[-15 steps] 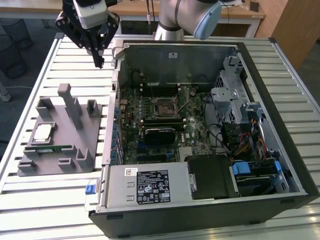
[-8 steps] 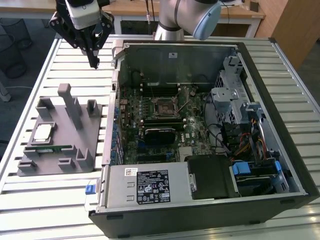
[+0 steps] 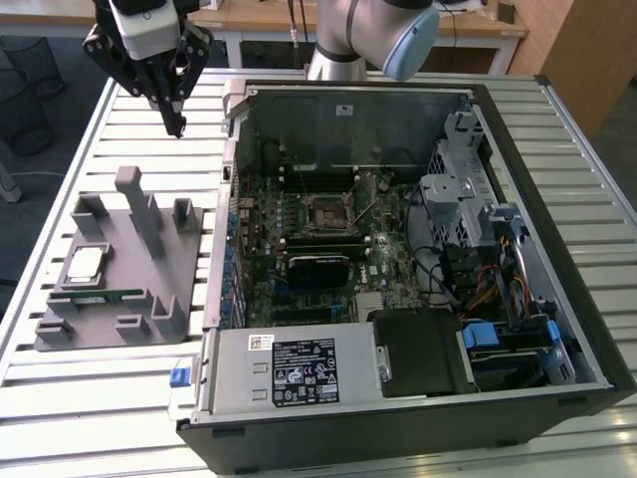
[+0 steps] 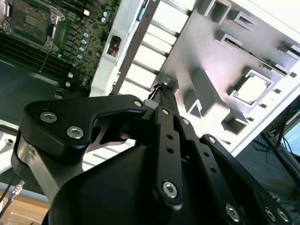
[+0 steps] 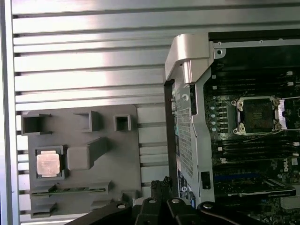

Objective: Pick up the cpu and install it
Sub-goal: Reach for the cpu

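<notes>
**Exterior view.**
- Gripper [image 3: 179, 127]: black, fingers drawn together to a point and holding nothing. It hangs over the slatted metal table [image 3: 100, 398], past the far end of the fixture and near the corner of the computer case.
- Grey plastic fixture [image 3: 149, 289]: lies flat on the table towards the exterior view's left, just beside the case, with upright posts and pockets on top.
- Cpu [image 3: 85, 264]: pale square chip, seated flat in a square pocket of the fixture, well apart from the gripper.
- Green memory stick [image 3: 100, 296]: lies in a slot just beside the cpu.
- Computer case [image 3: 518, 378]: lies on its side with the panel off and the motherboard exposed.
- Socket [image 3: 326, 212]: near the board's middle, with a black heatsink block [image 3: 318, 267] close by.
- The raised case wall stands between the fixture and the socket.

**Second wrist view.**
- Gripper [image 4: 161, 90]: black linkages in front, tips meeting and empty.
- Fixture [image 4: 211, 61]: lies beyond the tips, and its posts stand between them and the cpu [image 4: 253, 89].
- Socket [image 4: 30, 21]: sits behind the case's silver edge.

**First wrist view.**
- Gripper [image 5: 161, 185]: clenched, over the slats between fixture and case.
- Cpu [image 5: 48, 163]: flat in its pocket on the fixture [image 5: 122, 159], next to a raised block.
- Memory stick [image 5: 70, 190]: lies alongside.
- Socket [image 5: 257, 115]: unoccupied inside the case, beyond the side wall.
</notes>
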Available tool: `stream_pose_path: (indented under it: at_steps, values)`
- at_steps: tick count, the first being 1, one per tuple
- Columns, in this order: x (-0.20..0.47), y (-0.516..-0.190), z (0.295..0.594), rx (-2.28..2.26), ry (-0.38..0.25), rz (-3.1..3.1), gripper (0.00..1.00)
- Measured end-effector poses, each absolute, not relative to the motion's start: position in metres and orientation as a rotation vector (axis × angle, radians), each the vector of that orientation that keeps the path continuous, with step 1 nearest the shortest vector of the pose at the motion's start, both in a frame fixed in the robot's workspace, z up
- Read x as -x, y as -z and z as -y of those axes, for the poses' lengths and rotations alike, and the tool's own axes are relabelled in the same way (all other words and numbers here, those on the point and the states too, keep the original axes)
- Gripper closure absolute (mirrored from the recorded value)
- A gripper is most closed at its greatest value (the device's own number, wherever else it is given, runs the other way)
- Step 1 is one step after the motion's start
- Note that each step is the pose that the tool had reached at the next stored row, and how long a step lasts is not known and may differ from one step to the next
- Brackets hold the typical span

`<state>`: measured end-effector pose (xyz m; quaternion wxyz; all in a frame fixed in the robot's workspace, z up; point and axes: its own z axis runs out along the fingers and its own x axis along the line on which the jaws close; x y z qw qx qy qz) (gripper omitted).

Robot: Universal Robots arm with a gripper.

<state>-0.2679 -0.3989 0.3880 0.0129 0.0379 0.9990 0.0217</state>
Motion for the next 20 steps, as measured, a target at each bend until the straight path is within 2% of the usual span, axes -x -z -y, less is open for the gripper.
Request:
stream_pose_path:
  at_steps: [20]
  values:
    - [0.305, -0.385, 0.399, -0.105, -0.068, -3.114, 0.89]
